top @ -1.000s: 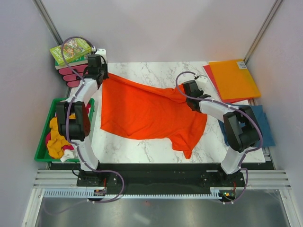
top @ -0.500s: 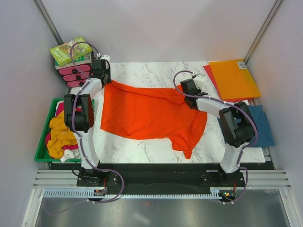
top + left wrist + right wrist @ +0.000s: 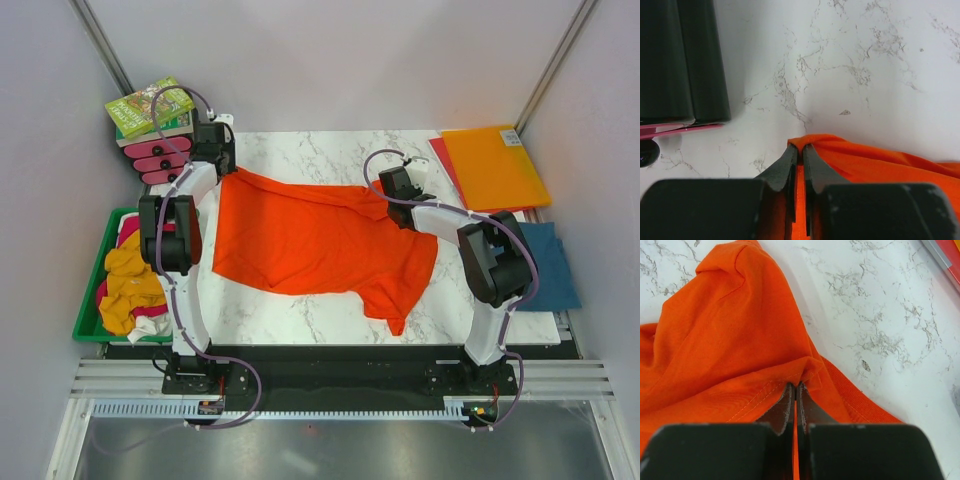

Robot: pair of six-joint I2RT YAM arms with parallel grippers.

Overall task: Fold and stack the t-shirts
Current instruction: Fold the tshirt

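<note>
**Orange tee pinched at two far corners, spread unfinished**

Near edge of the desk (image 3: 300,312): a strip of bare marble, then the orange t-shirt (image 3: 320,245) begins. One sleeve-like flap trails toward the near right. The cloth lies mostly flat across the middle, rumpled along its far side.

Left jaws are pressed together on the far-left corner. Right jaws pinch a stitched fold at the far-right edge.

Judgement: the step in hand is spreading the tee flat for folding. To do it well:
- Draw both corners apart evenly, so the far edge runs straight.
- Lower them together.
- Let go only with the cloth resting on the desk. A lopsided pull would skew it.

To the sides: a mustard tee (image 3: 125,290) in the green bin (image 3: 88,318) on the left, a teal-blue tee (image 3: 555,265) on the right. Farthest: orange folder (image 3: 495,165), book (image 3: 148,105).

Unclear:
- How deep the cloth sits in either jaws.
- Whether the held edge is hem or shoulder.
- The right arm covers part of the cloth, and the left arm hides part of the bin.
</note>
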